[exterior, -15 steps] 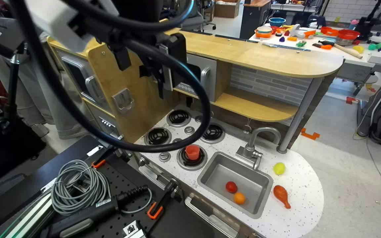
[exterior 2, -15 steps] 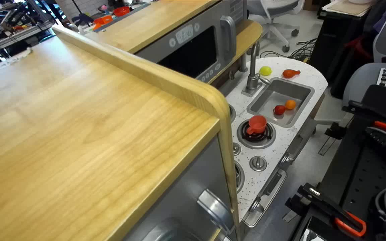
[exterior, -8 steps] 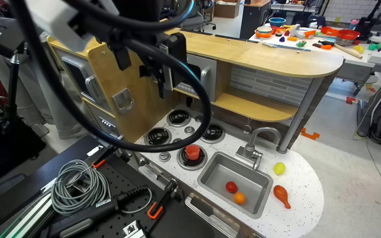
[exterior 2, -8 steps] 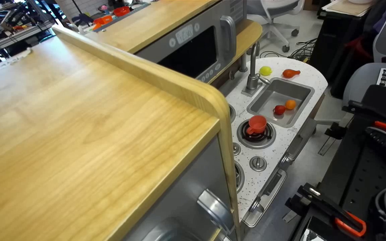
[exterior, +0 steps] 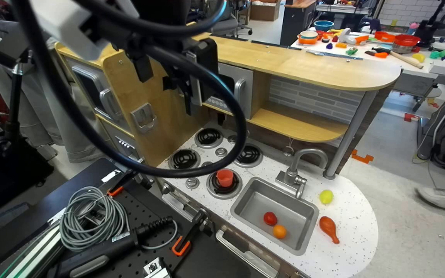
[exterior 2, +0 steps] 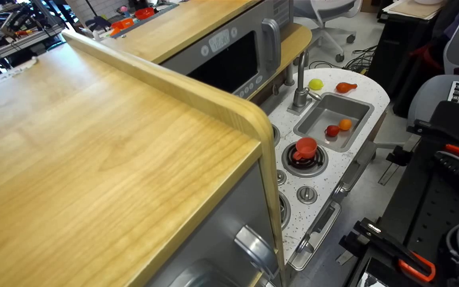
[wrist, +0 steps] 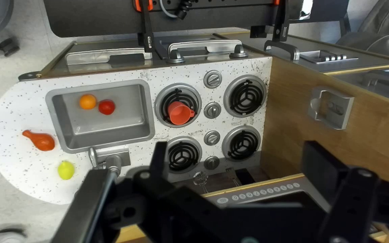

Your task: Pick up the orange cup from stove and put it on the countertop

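Observation:
The orange cup point(exterior: 225, 178), small and red-orange with a side handle, stands upright on the burner next to the sink; it also shows in an exterior view point(exterior 2: 306, 147) and the wrist view point(wrist: 180, 113). The stove point(wrist: 194, 131) is the white panel with black burners. The countertop point(exterior: 355, 216) is white and speckled with a rounded end; it also shows in the wrist view point(wrist: 8, 118). My gripper point(wrist: 235, 148) is open and empty, its fingers wide apart. In an exterior view the gripper point(exterior: 165, 90) hangs high above the stove, partly behind a black cable, away from the cup.
The sink point(exterior: 311, 231) holds a red piece point(exterior: 270, 218) and a round orange piece point(exterior: 279, 231). A faucet point(exterior: 294, 177) rises behind it. A yellow lemon point(exterior: 326, 197) and an elongated orange piece point(exterior: 328, 228) lie on the countertop. A wooden shelf point(exterior: 303, 129) overhangs the back.
My arm, the gripper and the cup have not visibly moved. A person's shoe has appeared on the floor at the right edge of an exterior view.

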{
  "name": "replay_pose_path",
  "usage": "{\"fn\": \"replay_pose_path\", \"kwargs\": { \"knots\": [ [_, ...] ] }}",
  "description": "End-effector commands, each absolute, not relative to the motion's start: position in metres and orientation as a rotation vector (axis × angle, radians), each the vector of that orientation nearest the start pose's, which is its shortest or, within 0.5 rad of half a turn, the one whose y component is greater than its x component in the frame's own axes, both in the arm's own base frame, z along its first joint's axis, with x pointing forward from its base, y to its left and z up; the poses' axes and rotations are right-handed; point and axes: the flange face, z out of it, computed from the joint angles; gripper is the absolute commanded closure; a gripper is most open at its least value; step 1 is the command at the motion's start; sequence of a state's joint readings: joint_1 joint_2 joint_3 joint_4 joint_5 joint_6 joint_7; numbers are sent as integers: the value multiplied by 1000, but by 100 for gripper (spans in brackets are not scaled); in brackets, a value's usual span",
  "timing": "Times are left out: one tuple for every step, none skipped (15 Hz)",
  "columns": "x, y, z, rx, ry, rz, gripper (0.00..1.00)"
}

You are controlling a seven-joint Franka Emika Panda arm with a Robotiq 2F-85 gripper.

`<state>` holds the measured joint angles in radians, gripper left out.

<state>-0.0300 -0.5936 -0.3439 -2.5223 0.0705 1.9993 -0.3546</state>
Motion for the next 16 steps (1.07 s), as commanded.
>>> {"fn": "replay_pose_path", "kwargs": {
  "knots": [
    [354,-140,472,-2909,-6,-177,0],
    [354,-140,472,-2909,-6,-177,0],
    [354,-140,472,-2909,-6,-177,0],
    [354,-140,472,-2909,-6,-177,0],
    [354,-140,472,-2909,-6,-177,0],
    [354,-140,472,-2909,-6,-177,0],
    [354,-141,467,-2908,9,-181,0],
    [355,-141,458,-2915,18,-151,0],
    [356,-141,447,-2926,38,-140,0],
    [357,-141,434,-2936,50,-119,0],
    [359,-142,422,-2950,62,-125,0],
    [361,-144,407,-2967,78,-128,0],
    [363,-146,394,-2985,90,-141,0],
    [365,-149,378,-2996,101,-137,0],
    [367,-151,364,-3011,117,-137,0],
    [368,-155,347,-3024,140,-137,0]
  ]
}}
